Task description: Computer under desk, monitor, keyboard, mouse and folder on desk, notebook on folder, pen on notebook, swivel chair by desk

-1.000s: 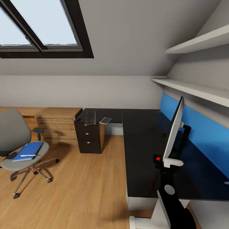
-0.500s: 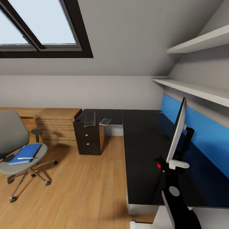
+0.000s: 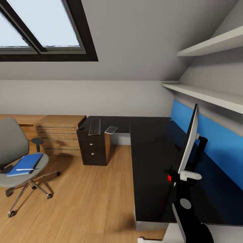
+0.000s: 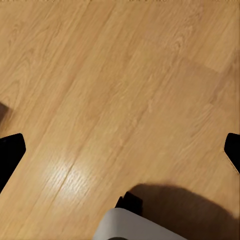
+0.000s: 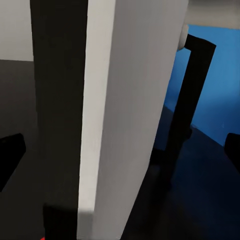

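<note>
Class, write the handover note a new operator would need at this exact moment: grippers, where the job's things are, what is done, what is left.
Right gripper: fingers wide apart either side of the monitor's edge, not closed on it. Left gripper: open, empty, over bare wooden floor.
Monitor stands on the desk by the blue back panel.
Keyboard and a small flat grey item beside it lie on the desk's far end, far from the monitor.
Folder lies on the swivel chair seat, away from the desk, with the pen on top.
Done: monitor on desk.
Left: keyboard, mouse, folder, notebook, pen, chair.
</note>
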Controlling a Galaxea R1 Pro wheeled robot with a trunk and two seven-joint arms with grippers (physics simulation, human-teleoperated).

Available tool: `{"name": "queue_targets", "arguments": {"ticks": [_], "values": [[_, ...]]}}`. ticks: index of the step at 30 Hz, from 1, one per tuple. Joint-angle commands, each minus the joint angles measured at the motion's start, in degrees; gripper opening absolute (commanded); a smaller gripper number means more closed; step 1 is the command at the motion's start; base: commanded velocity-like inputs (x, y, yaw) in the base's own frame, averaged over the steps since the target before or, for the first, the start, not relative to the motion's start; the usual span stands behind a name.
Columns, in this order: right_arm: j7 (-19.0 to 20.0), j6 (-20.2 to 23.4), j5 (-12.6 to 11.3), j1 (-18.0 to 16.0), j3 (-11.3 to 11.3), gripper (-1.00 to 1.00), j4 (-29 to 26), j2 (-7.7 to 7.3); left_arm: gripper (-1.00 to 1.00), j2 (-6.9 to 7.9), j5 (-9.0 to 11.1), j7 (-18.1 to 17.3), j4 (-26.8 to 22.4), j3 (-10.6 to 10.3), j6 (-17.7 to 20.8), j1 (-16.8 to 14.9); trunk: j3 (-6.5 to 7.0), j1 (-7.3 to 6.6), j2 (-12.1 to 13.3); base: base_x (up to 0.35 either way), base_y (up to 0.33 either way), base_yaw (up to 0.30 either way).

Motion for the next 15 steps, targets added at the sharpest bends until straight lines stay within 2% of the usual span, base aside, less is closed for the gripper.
{"name": "queue_targets", "arguments": {"ticks": [1, 6, 15], "values": [[-0.1, -0.1, 0.4, -0.1, -0.1, 1.0, 0.0, 0.05, 1.0, 0.06, 0.6, 0.3, -0.1, -0.5, -0.4, -0.1, -0.07, 0.02, 0.0, 0.166, -0.113, 0.0], [-0.1, -0.1, 0.5, -0.1, -0.1, 1.0, 0.0, 0.04, 1.0, 0.09, 0.7, 0.3, 0.0, -0.5, -1.4, -0.1, -0.07, 0.02, 0.0, 0.073, -0.051, 0.0], [-0.1, 0.0, 0.5, 0.0, -0.1, 1.0, 0.1, 0.05, 1.0, 0.06, 0.8, 0.3, 0.0, -0.5, -1.8, -0.1, -0.07, 0.02, 0.0, 0.005, -0.014, 0.0]]}}
